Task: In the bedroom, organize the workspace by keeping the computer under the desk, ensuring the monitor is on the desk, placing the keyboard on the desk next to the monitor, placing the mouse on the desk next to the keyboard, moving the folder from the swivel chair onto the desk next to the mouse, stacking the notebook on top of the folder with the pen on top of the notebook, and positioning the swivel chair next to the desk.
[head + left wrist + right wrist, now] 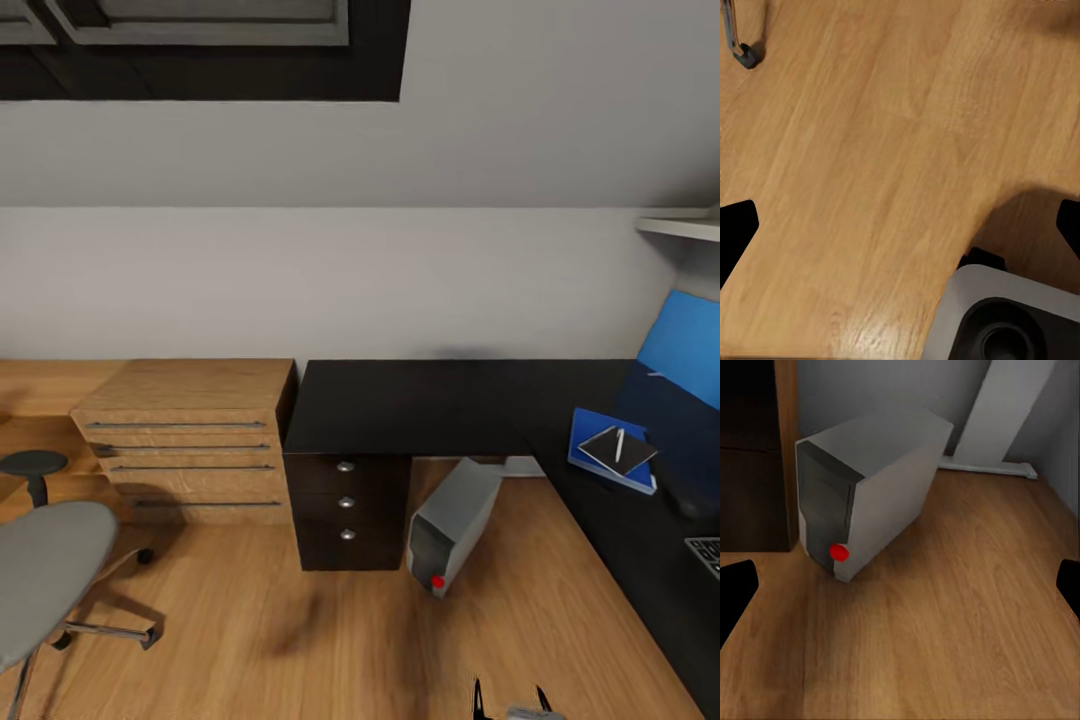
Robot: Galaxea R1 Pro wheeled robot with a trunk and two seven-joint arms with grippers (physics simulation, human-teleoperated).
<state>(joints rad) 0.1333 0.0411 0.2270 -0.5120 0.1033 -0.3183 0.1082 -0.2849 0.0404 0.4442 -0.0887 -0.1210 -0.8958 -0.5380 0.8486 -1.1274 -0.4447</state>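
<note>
The grey computer tower point(455, 522) with a red button stands on the floor under the black L-shaped desk point(420, 405), and shows close up as the computer point(866, 487) in the right wrist view. On the desk's right wing a blue folder point(603, 458) carries a dark notebook point(612, 450) with a white pen point(620, 444) on top. The monitor point(686, 345) glows blue at the far right. A keyboard corner point(706, 555) shows at the edge. The grey swivel chair point(45, 575) stands at left, apart from the desk. My right gripper point(510, 698) is open and empty. My left gripper point(900, 232) hangs open over the floor.
A wooden dresser point(190, 435) stands against the wall left of the desk's drawer unit point(346, 505). The chair has a dark round armrest. A chair caster point(746, 54) and my own grey base point(1005, 315) show in the left wrist view. Wooden floor point(300, 620) lies between chair and desk.
</note>
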